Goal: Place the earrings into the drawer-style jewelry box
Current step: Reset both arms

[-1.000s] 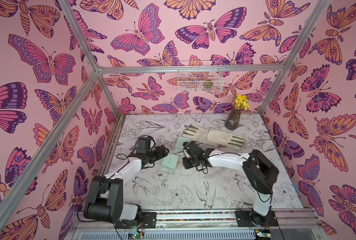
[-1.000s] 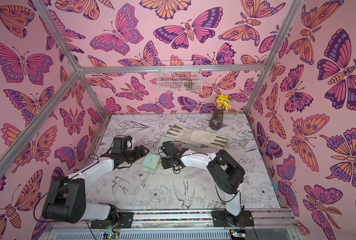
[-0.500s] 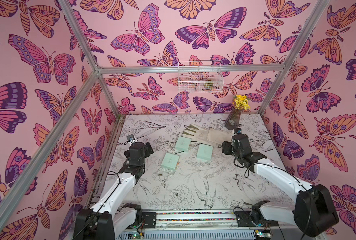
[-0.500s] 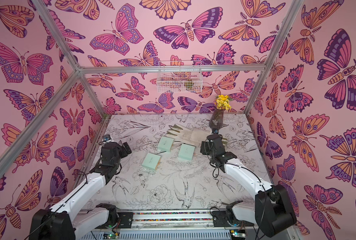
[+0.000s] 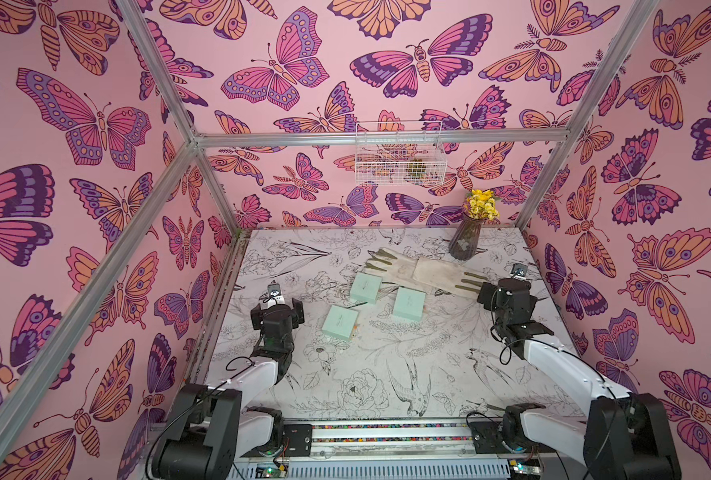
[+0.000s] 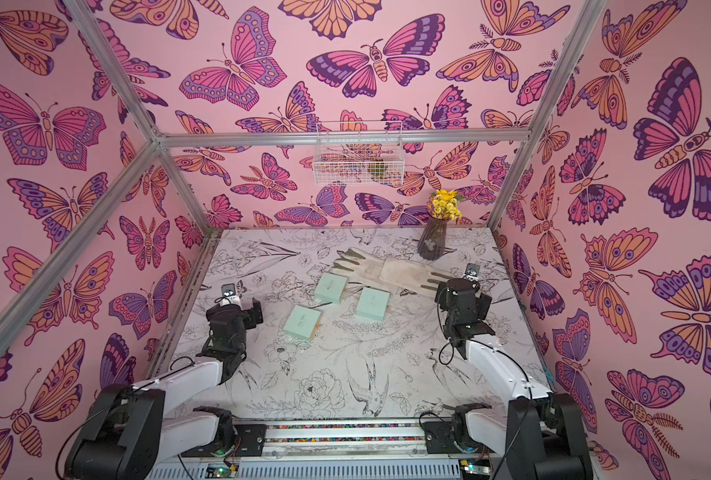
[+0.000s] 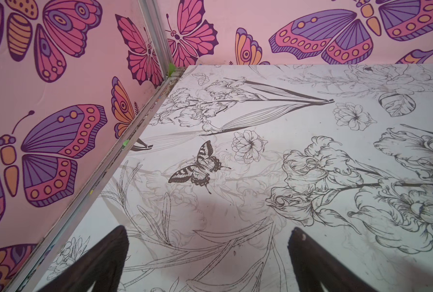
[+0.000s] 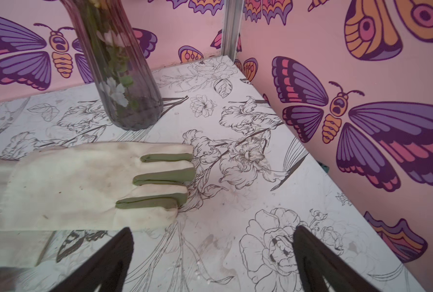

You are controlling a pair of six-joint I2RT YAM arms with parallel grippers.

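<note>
Although the task centres on the earrings, none can be made out anywhere on the flower-printed table, so they are either too small to see or already inside one of three mint-green boxes lying near the middle: the near-left box, the far box and the right box. All three look shut from above, though the near-left box shows a thin orange edge along one side that may be a drawer not quite home; I cannot tell. The left gripper hovers near the left wall, fingers spread wide over bare table and holding nothing. The right gripper hovers near the right wall, equally spread and empty, just beside the green fingertips of the pale gloves and near the vase. Both are well apart from the boxes. Judging from this, the job is either finished or at a pause between steps. A next move, if any, calls for locating the earrings, then steadying a box with one gripper while the other draws its drawer open.
</note>
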